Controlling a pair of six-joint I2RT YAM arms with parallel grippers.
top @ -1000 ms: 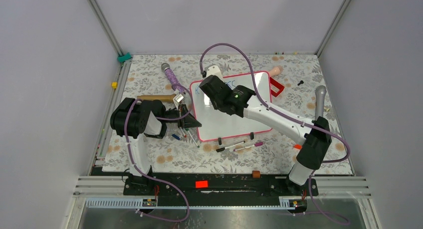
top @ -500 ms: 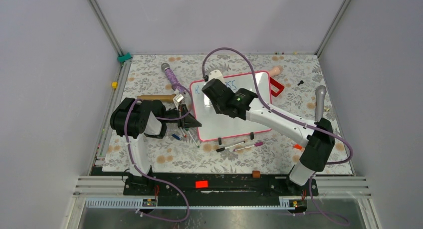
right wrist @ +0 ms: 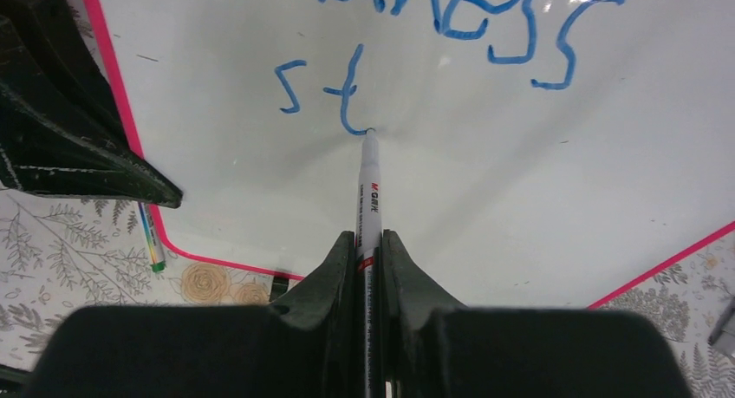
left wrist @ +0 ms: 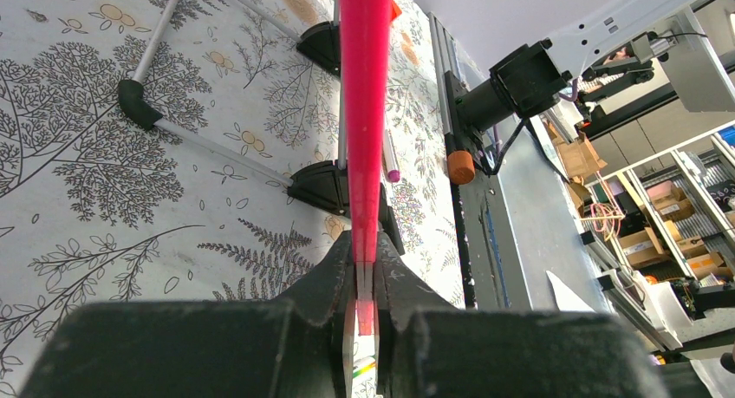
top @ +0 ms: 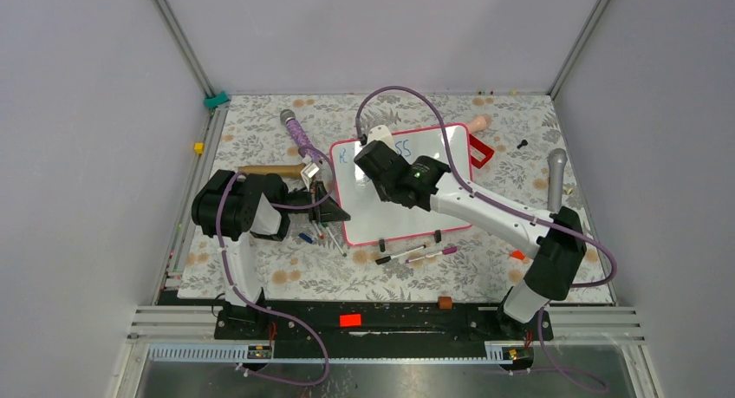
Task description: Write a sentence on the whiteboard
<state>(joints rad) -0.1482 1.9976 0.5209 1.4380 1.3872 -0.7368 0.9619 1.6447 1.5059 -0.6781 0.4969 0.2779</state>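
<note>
Since a second ago my right gripper (right wrist: 367, 246) has slid rightward over the whiteboard (top: 381, 216), baring more of the blue lettering (right wrist: 485, 25) along its far edge. Its black fingers pinch a slim white marker (right wrist: 370, 185), whose tip touches the glossy surface at the foot of a blue "t". My left gripper (left wrist: 366, 268) is clamped on the board's thin pink-red rim (left wrist: 364, 86) at its left edge. The rounded-corner board is propped on a stand above the floral-print mat (top: 277, 268), between my arms.
</note>
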